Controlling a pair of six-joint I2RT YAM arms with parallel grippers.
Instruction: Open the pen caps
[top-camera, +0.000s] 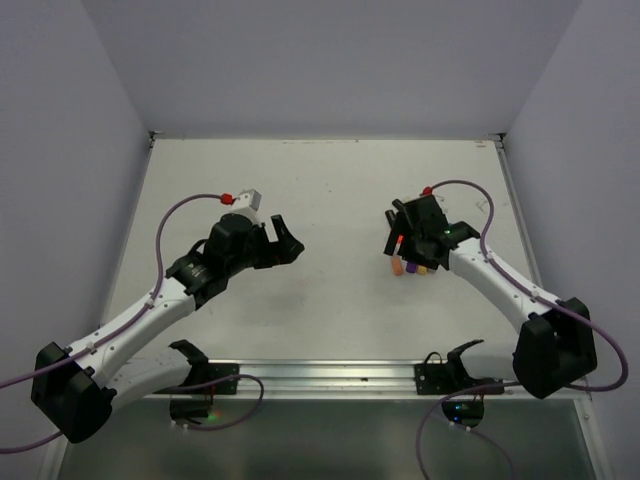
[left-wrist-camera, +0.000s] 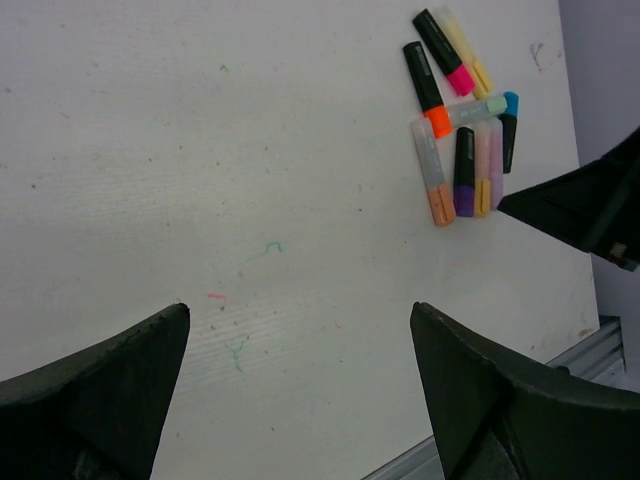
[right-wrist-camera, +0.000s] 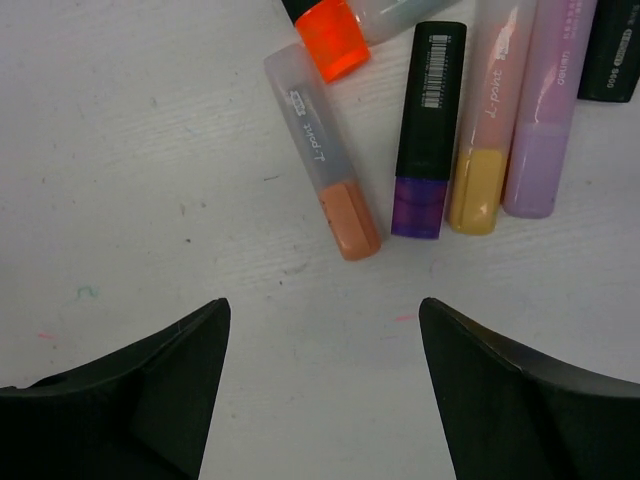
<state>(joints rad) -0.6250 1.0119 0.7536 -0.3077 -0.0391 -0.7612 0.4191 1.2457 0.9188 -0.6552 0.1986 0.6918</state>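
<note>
Jaws of the right gripper (right-wrist-camera: 325, 310) gaped wide and empty, just short of the pen caps (right-wrist-camera: 418, 207), all still fitted. The left gripper (left-wrist-camera: 300, 310) was likewise open and empty, well apart from them. A barcode (right-wrist-camera: 437, 70) marked the black highlighter (right-wrist-camera: 428, 135); the clear barrel (right-wrist-camera: 300, 110) seemingly read "L-point".

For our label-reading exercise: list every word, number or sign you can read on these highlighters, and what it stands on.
"L-point", in script: peach-capped highlighter.
"L-point", fainter: yellow-capped highlighter.
Barcode, digits too small to read: purple-capped black highlighter.
Small print, too blurred to read: lilac highlighter; dark highlighter at the right edge.
</note>
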